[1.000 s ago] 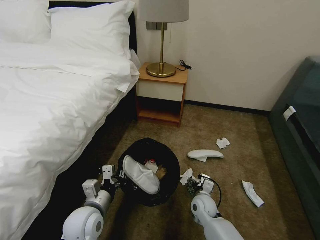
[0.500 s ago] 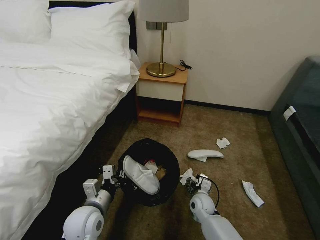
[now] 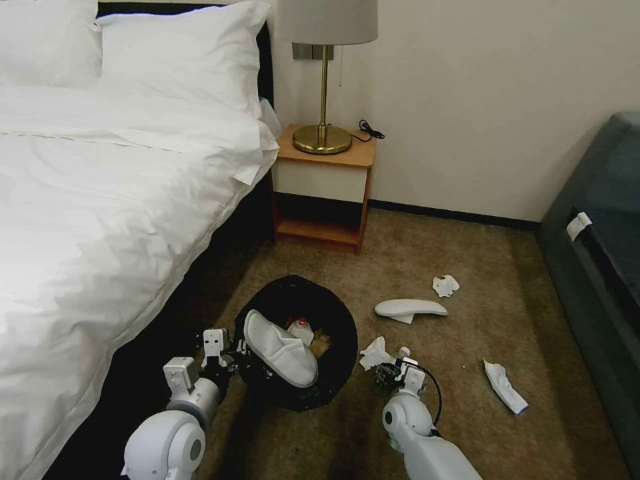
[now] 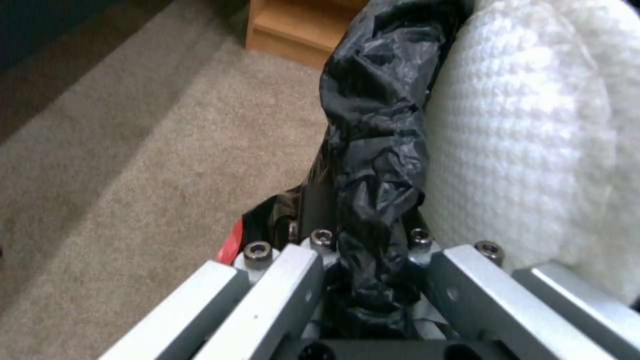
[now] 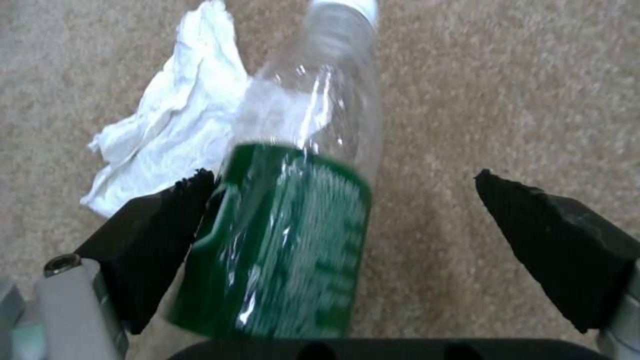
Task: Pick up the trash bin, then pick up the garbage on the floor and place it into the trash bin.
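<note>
- Already our left gripper (image 4: 373, 280) is pinched on the bag-lined rim of the trash bin (image 3: 297, 293), which is held up off the carpet beside the bed; thin plastic could slip or tear as we hold it up.
- Inside, a white slipper (image 3: 280, 348) overhangs the near rim and might tip out.
- Low at the bin's right, our right gripper (image 5: 347, 220) is spread around a clear plastic bottle (image 5: 300, 235) with a green label; only one pad touches, so closing off-centre may squirt it away.
- Just beside it, a crumpled tissue (image 5: 167, 135) could get caught too.
</note>
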{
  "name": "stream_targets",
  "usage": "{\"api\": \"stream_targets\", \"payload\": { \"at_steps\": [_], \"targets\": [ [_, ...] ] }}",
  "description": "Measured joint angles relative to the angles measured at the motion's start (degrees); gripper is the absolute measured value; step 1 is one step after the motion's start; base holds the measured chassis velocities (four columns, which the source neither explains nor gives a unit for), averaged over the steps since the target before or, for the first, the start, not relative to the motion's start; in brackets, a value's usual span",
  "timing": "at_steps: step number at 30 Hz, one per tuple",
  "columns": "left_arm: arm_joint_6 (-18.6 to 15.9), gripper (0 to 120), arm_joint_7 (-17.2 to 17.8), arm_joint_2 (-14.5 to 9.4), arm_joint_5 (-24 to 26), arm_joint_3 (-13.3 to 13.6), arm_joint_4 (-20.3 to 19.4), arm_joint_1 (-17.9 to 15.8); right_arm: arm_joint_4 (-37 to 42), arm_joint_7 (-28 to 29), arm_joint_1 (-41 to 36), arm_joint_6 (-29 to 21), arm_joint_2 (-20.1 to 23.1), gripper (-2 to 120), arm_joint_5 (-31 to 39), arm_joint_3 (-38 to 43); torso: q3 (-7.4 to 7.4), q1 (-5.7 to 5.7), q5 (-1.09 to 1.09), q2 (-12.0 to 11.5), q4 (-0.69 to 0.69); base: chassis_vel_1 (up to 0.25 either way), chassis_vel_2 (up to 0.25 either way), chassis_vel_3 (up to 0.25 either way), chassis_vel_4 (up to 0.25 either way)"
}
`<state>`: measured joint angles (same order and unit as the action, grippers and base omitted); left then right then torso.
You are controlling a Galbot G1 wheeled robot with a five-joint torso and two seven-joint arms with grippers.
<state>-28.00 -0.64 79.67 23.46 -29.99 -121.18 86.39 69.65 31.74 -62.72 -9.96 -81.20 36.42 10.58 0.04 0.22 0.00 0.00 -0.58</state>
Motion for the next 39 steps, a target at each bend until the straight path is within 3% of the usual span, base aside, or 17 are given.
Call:
{"api": "stream_targets", "payload": {
  "at_steps": [11, 13, 16, 18, 24, 29, 34, 39],
  "targets": [
    [-0.03, 2, 0.02, -0.28, -0.09, 0.08, -0.75, 0.61, -2.61, -2.27, -0.19, 0.87, -1.32, 96, -1.69, 0.3, 0.0, 0.0, 0.0, 0.0, 0.0, 0.0, 0.0, 0.0, 0.0],
    [-0.03, 2, 0.02, -0.27, -0.14, 0.09, -0.82, 0.62, -3.16, -2.71, -0.16, 1.39, -1.44, 85, -2.2, 0.33, 0.0, 0.0, 0.0, 0.0, 0.0, 0.0, 0.0, 0.0, 0.0],
    [-0.03, 2, 0.03, -0.24, -0.18, 0.14, -0.83, 0.62, -3.32, -2.9, -0.18, 1.69, -1.44, 82, -2.45, 0.34, 0.0, 0.0, -0.01, 0.0, 0.0, 0.0, 0.0, 0.0, 0.0],
    [-0.03, 2, 0.03, -0.16, -0.31, 0.27, -0.83, 0.62, -3.39, -3.04, -0.24, 2.05, -1.33, 68, -2.67, 0.4, 0.0, 0.0, 0.0, 0.0, 0.0, 0.0, 0.0, 0.0, 0.0],
    [-0.03, 2, 0.03, -0.08, -0.41, 0.34, -0.77, 0.61, -3.29, -3.06, -0.28, 2.31, -0.83, 51, -2.82, 0.51, 0.0, 0.0, 0.0, 0.0, 0.0, 0.0, 0.0, 0.0, 0.0],
    [-0.03, 2, 0.03, -0.04, -0.48, 0.43, -0.57, 0.56, -3.0, -3.07, -0.38, 2.58, -0.5, 30, -3.07, 0.61, 0.0, 0.0, 0.0, 0.0, 0.0, 0.0, 0.0, 0.0, 0.0],
    [-0.07, 2, 0.05, -0.02, -0.48, 0.44, -0.29, 0.54, -2.81, -3.06, -0.5, 2.88, -0.35, 22, -3.46, 0.62, 0.0, 0.0, 0.0, 0.0, 0.0, 0.0, 0.0, 0.0, 0.0],
    [-1.13, 2, 1.66, -0.04, 0.99, 0.85, 0.36, 0.64, -0.63, -2.8, -1.19, 4.21, 0.69, 22, -5.13, 0.6, 0.0, 0.0, 0.01, 0.0, 0.0, 0.0, 0.0, 0.0, 0.0]
  ]
}}
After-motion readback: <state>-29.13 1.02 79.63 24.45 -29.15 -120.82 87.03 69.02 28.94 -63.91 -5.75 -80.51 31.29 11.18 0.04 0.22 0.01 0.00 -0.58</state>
